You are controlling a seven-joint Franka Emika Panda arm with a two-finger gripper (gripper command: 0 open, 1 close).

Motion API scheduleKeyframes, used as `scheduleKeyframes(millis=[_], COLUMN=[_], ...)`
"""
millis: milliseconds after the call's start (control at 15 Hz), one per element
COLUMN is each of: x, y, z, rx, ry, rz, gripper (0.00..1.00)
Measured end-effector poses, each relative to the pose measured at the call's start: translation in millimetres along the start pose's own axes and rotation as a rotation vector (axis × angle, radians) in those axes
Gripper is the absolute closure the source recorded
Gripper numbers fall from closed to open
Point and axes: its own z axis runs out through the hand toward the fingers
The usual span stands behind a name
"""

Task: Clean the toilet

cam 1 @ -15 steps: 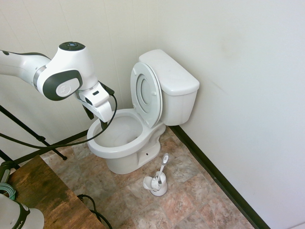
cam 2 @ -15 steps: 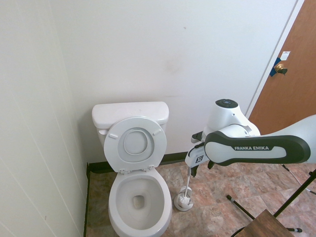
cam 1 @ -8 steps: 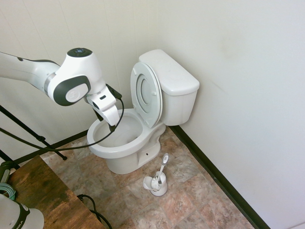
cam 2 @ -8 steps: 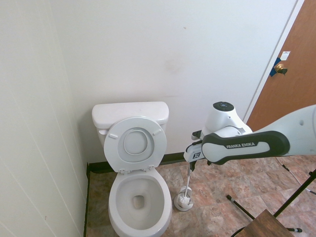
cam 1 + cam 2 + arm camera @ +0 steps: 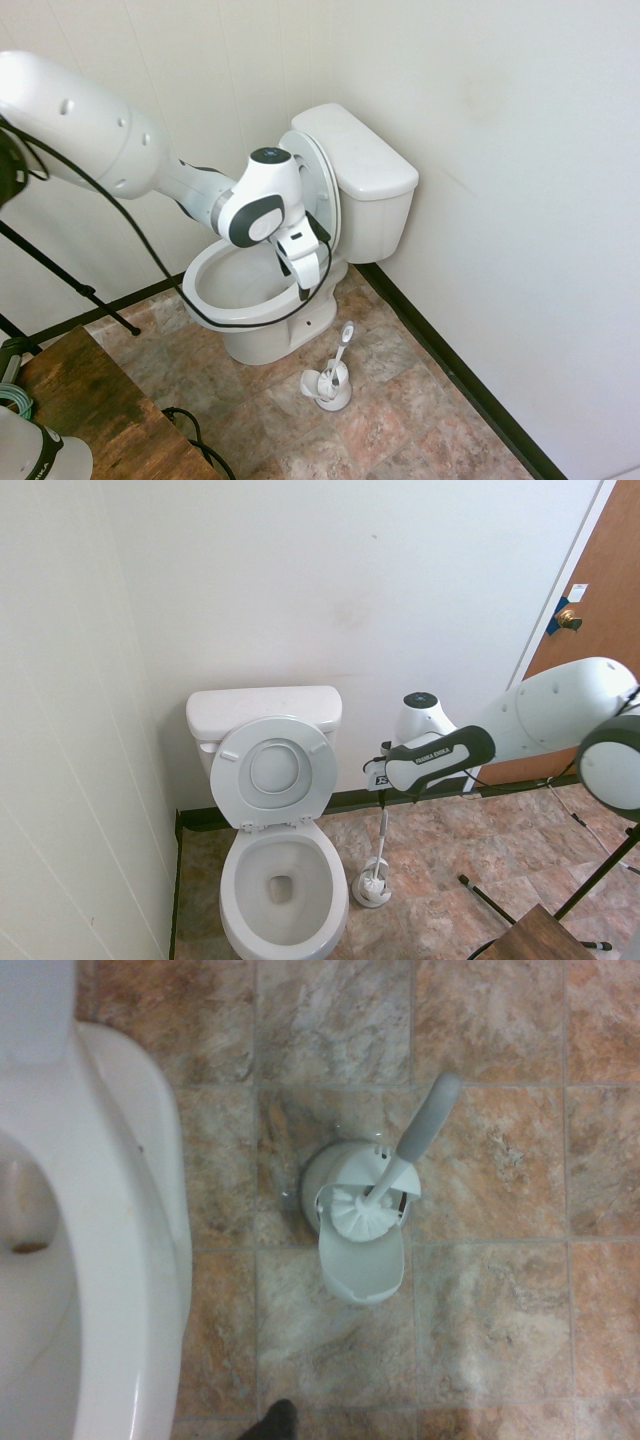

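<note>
The tool (image 5: pixel 303 283) has swung from the left of the frame toward the centre and dropped lower, jaws spread wide with nothing between them, pointing down above the one toilet brush (image 5: pixel 338 357). That slim grey-handled brush leans in its single rounded white holder (image 5: pixel 362 1228) on the mottled brown stone-tile floor (image 5: pixel 500 1080). Just beside it, centre frame, stands the one glossy white ceramic toilet (image 5: pixel 260 300), oval bowl open, lid and ring seat upright against the rectangular tank.

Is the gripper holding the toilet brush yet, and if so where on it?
Nothing is held. The gripper is open above the toilet brush, which sits in its holder on the floor.
</note>
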Motion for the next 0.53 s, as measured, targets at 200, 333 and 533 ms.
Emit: scheduleKeyframes(millis=[200, 333, 533], x=[29.6, 47.8, 70.5], y=[-27.1, -41.4, -49.8], z=[44.8, 69.1, 99.8], rx=[-0.010, -0.009, -0.025], ry=[-0.018, -0.028, -0.036], rz=[0.069, 0.117, 0.174], gripper=[0.00, 0.00, 0.00])
